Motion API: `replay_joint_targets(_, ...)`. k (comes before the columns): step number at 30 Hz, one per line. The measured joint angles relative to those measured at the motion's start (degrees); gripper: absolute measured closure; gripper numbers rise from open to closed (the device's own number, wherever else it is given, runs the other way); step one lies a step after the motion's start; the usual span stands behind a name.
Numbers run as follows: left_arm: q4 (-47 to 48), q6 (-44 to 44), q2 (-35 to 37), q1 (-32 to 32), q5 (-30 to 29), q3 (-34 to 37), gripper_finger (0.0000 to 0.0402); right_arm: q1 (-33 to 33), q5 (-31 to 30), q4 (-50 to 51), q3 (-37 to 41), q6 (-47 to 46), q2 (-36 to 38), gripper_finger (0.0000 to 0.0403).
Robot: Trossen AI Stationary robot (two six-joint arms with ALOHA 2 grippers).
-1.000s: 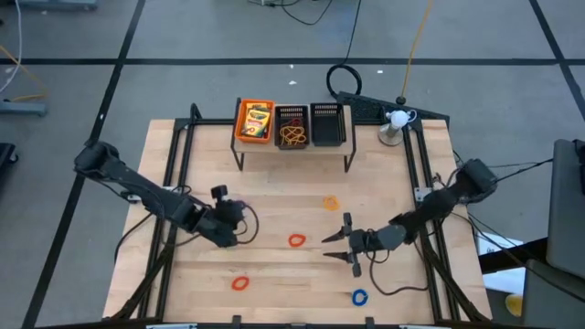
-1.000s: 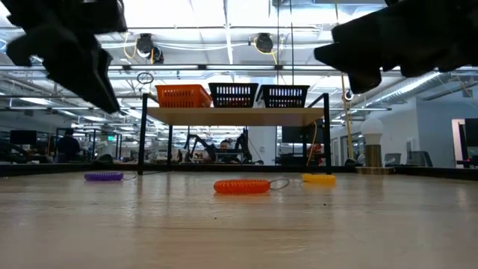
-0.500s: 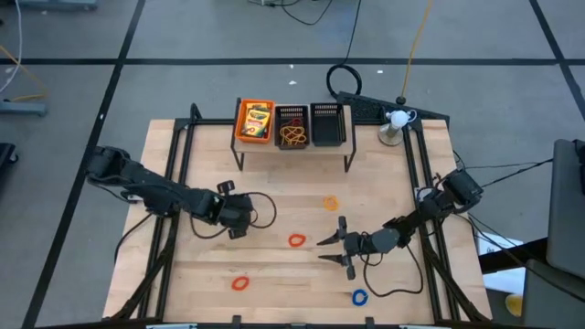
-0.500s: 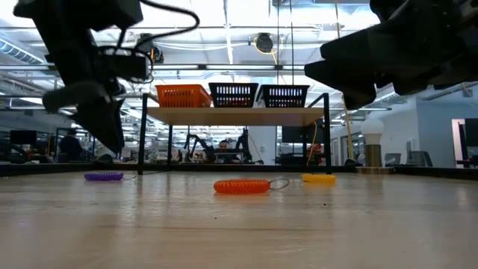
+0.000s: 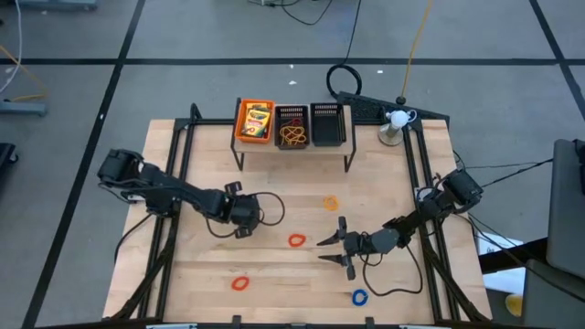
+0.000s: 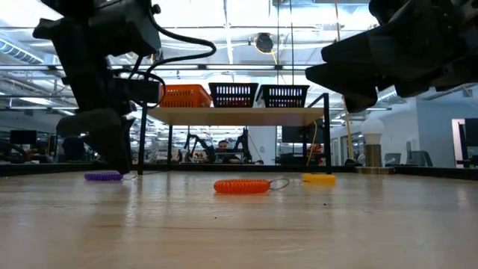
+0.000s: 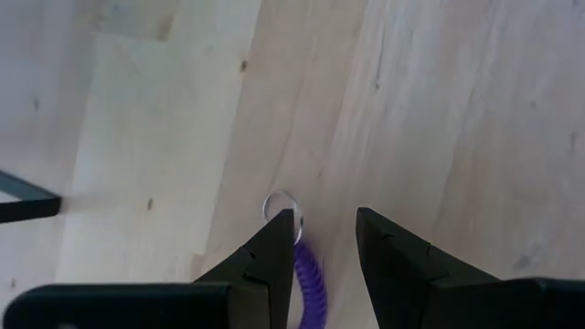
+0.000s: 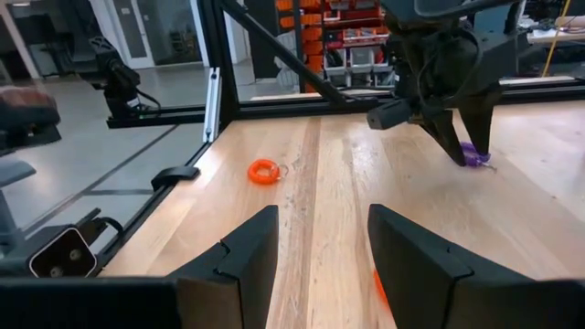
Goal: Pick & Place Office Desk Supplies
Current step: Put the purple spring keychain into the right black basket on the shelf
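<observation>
Left gripper point(image 5: 239, 217) sits left of centre in the high view, pointing down at the wooden table point(image 5: 274, 274). In the left wrist view its fingers point(image 7: 274, 247) stand parted, straddling a purple coiled rubber-band ring point(image 7: 309, 279) with a small metal loop at its end; nothing gripped yet. In the low view that ring point(image 6: 104, 176) lies flat at left, just under the gripper.

Right gripper point(image 5: 335, 249) hovers lower right of centre, jaws spread apart and empty, a red ring point(image 5: 296, 240) just to its left. Another red ring point(image 5: 239, 283) lies lower left, a blue ring point(image 5: 359, 297) near the bottom edge, an orange ring point(image 5: 330, 203) at centre.

On the raised shelf at top: an orange mesh bin point(image 5: 239, 120) holding yellow-and-green card boxes point(image 5: 256, 122), a black mesh bin point(image 5: 292, 113) with tan loopy bands point(image 5: 292, 135), and a second black bin point(image 5: 327, 123).
</observation>
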State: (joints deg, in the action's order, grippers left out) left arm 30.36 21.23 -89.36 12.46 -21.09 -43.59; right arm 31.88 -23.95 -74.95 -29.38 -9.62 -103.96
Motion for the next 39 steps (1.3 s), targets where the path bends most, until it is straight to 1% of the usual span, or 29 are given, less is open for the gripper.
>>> replay_joint_targets(5, -0.28, -0.26, -1.43, -0.86, 0.12, 0.0, 0.0284, 0.0, 0.01, 0.08, -0.01, -0.2, 0.0, 0.0243)
replay_joint_targets(19, 1.93, -0.45, -1.44, -4.16, 0.09, 0.0, 0.0287, 0.0, 0.03, 0.16, -0.01, -0.2, 0.0, 0.0243)
replay_joint_targets(22, 3.67, -0.68, -1.44, -4.71, 0.15, 0.0, 0.0315, 0.0, 0.03, 0.16, -0.01, -0.2, 0.0, 0.0243)
replay_joint_targets(26, 4.32, -1.31, -1.44, -5.17, 1.21, 0.02, 0.0387, 0.0, 0.03, 0.16, -0.01, -0.2, 0.0, 0.0243)
replay_joint_targets(30, 3.13, -2.67, -1.44, -5.17, 1.09, 0.02, 0.0398, 0.0, 0.03, 0.16, -0.01, -0.2, 0.0, 0.0243)
replay_joint_targets(33, 2.03, -3.03, -0.76, -4.95, -0.44, -0.04, 0.0399, 0.0, 0.03, 0.16, -0.01, -0.2, 0.0, 0.0243)
replay_joint_targets(36, 1.95, -3.17, -0.74, -4.23, -2.27, -1.46, 0.0401, 0.0, 0.02, 0.16, -0.01, -0.2, 0.0, 0.0243)
replay_joint_targets(39, 1.96, -3.95, -0.74, -3.59, -2.47, -4.03, 0.0401, 0.0, 0.03, 0.16, -0.01, -0.2, 0.0, 0.0243)
